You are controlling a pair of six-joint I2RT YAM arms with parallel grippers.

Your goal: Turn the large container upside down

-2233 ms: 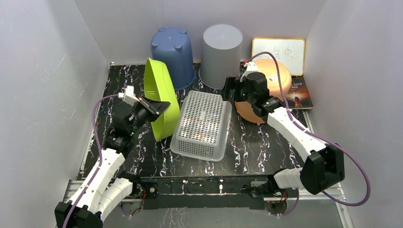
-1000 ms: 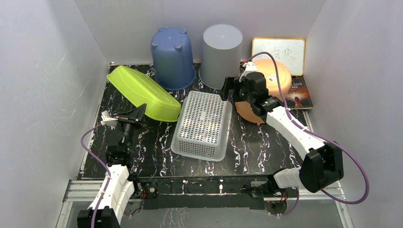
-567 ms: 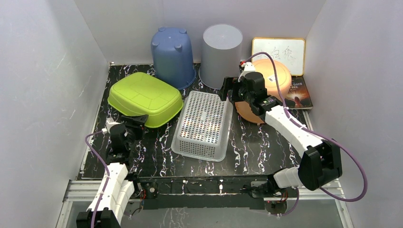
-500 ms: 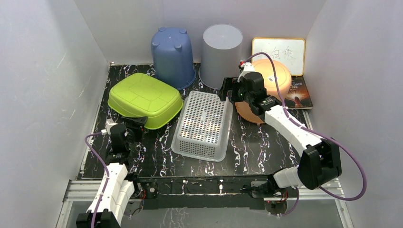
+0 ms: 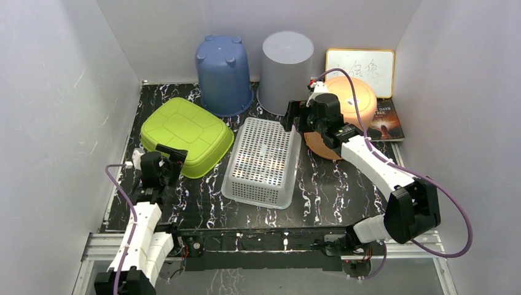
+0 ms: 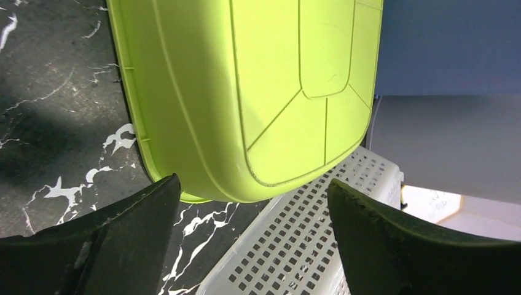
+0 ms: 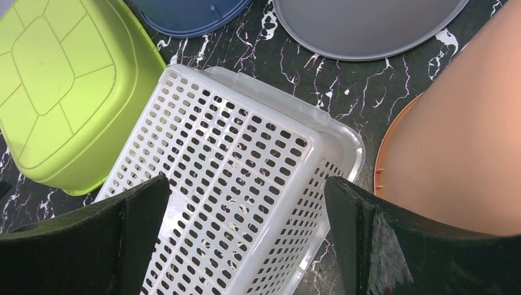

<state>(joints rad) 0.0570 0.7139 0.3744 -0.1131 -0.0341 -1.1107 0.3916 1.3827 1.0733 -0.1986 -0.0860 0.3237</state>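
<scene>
- finding the lime green container (image 5: 186,136) lying bottom-up on the black marbled table (image 5: 344,190), left of centre, its ribbed base facing up and its rim down on the surface.
- sitting just beside the white perforated basket (image 5: 261,160) on its right; touching or not, cannot tell.
- holding the left gripper (image 5: 167,161) low at the container's near left corner, claw spread wide apart and gripping nothing.
- showing, in the left wrist view, both dark fingers (image 6: 123,233) at the bottom of the frame, with the container's side between and beyond them, not in contact.
- keeping the right gripper (image 5: 293,118) above the far right corner of the basket, claw standing apart and carrying nothing.
- looking straight down on the basket's holed bottom in the right wrist view, the basket lying upside down mid-table.
- standing inverted side by side at the far edge: blue bucket (image 5: 222,74) just beyond the green container, grey bucket (image 5: 287,70) to its right.
- resting at far right: orange bowl (image 5: 353,101), partly covering a book (image 5: 387,121), with a whiteboard (image 5: 360,63) leaning on the back wall.
</scene>
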